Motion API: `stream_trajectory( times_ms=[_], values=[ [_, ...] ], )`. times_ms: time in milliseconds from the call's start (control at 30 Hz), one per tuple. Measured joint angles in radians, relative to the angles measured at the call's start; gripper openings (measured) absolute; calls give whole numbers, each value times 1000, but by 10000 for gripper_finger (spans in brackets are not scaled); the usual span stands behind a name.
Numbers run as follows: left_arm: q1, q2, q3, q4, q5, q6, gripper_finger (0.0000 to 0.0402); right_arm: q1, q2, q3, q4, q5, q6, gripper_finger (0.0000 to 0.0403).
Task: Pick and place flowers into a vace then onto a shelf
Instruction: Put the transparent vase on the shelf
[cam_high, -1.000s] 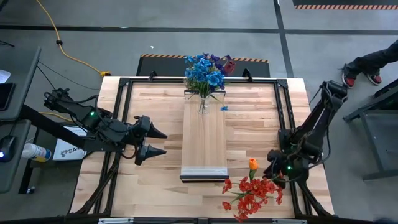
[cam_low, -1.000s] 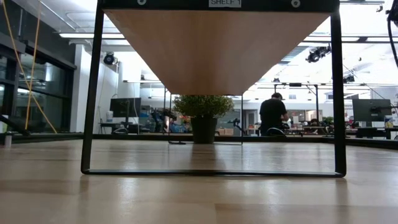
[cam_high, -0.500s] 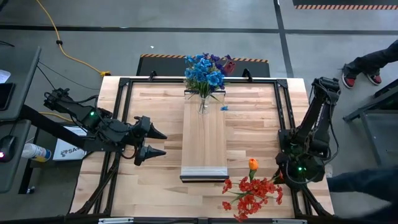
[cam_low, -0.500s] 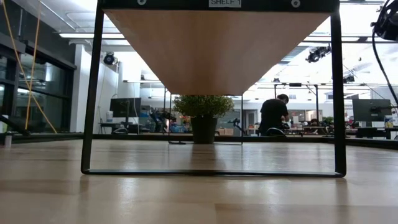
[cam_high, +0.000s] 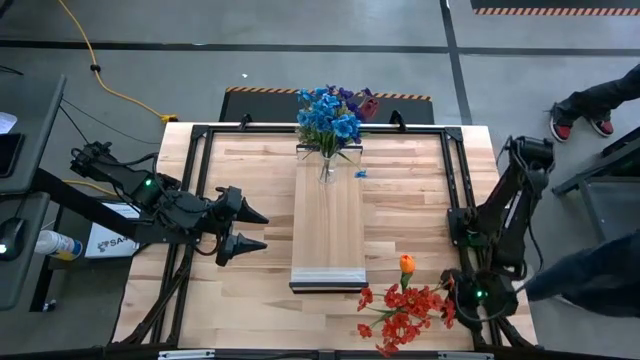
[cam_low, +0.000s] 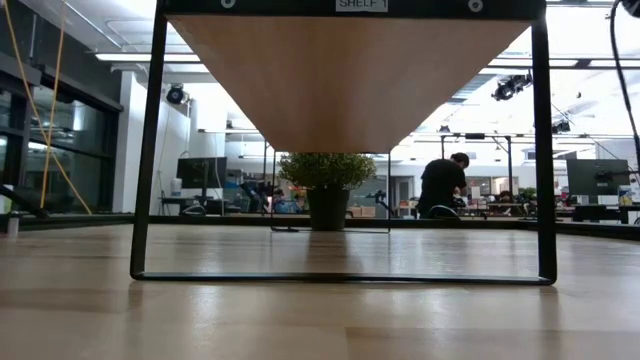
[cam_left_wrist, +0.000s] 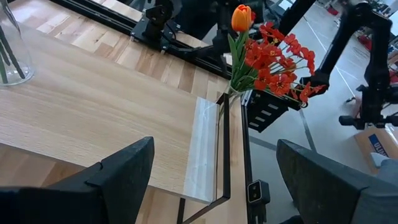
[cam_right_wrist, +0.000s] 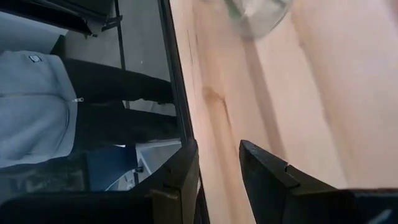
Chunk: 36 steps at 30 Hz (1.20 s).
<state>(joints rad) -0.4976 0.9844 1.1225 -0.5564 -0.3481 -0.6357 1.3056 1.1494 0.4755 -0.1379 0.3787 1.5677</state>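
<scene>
The shelf (cam_high: 327, 215) stands raised on a black frame mid-table. On its far end a clear vase (cam_high: 328, 165) holds blue and purple flowers (cam_high: 328, 115). Red flowers with one orange bloom (cam_high: 405, 305) stand in a second clear vase (cam_left_wrist: 233, 93) on the tabletop at the near right. My right gripper (cam_high: 450, 295) is just right of them, open, nothing between its fingers (cam_right_wrist: 214, 165); the vase's glass base (cam_right_wrist: 258, 12) lies ahead of it. My left gripper (cam_high: 255, 228) waits open, left of the shelf.
A black rail frame (cam_high: 455, 180) runs round the tabletop. A person in a grey top (cam_right_wrist: 34, 106) stands beyond the table's right near corner (cam_high: 590, 280). Seen low, the shelf's underside (cam_low: 350, 70) spans its black legs (cam_low: 145, 150). Bare wood lies either side of the shelf.
My right arm has swung toward the table's near edge and dipped lower, bringing its gripper up beside the red flowers; its finger gap looks the same. A person has come into view at the right edge. The flowers and both vases have stayed put.
</scene>
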Motion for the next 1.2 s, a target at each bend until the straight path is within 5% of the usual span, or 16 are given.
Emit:
stream_trajectory(
  times_ms=[433,1200],
  values=[
    [0,0,0,0,0,1,369,-10,278,0,426,105,-56,108],
    [0,-1,0,-12,80,2,369,-118,410,0,574,170,-108,109]
  ],
)
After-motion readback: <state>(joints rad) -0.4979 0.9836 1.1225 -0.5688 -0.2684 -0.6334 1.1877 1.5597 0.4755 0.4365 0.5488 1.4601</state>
